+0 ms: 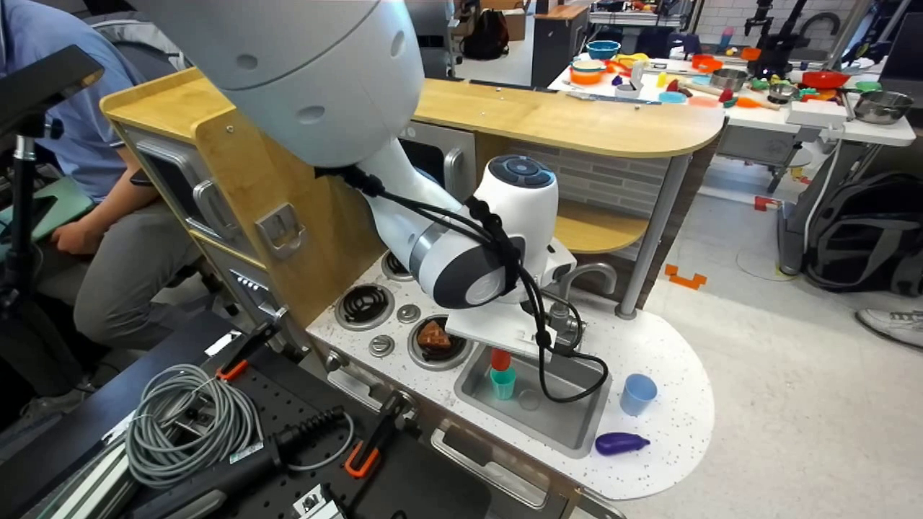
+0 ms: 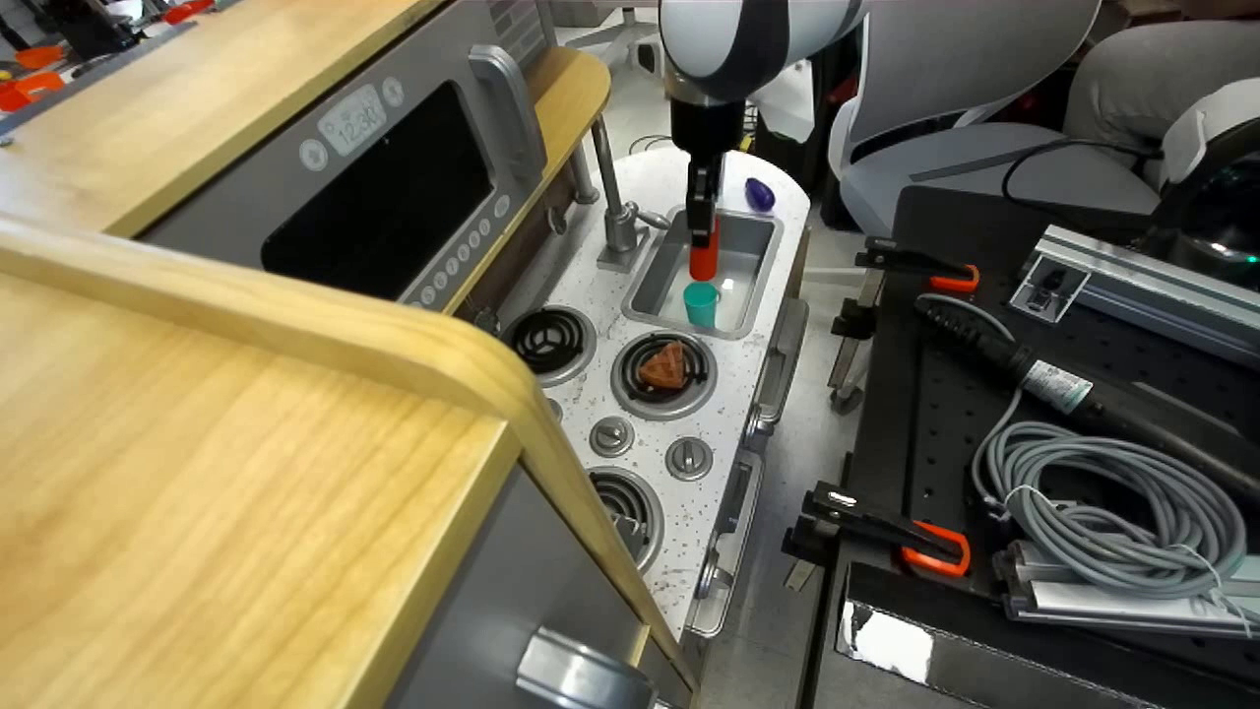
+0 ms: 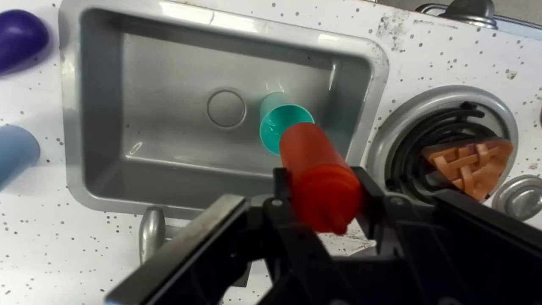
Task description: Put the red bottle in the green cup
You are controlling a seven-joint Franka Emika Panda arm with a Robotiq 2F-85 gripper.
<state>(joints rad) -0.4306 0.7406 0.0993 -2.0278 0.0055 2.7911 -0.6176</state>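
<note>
Pincer (image 3: 322, 182) clamped on red bottle (image 3: 315, 171) over sink (image 3: 73, 127). Green cup (image 3: 279, 118) upright inside, at bottle's 11 o'clock in wrist view; pie slice (image 3: 476, 165), 3 o'clock.

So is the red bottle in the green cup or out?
Out: the tool grips the red bottle, and in an exterior view its lower end shows above the green cup.

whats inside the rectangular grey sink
A small round teal-green plastic cup stands in the sink, near a circular drain outline. Hidden: the spot under the cup and, in the wrist view, one corner behind the slim bright red bottle and the black gripper holding it.
</note>
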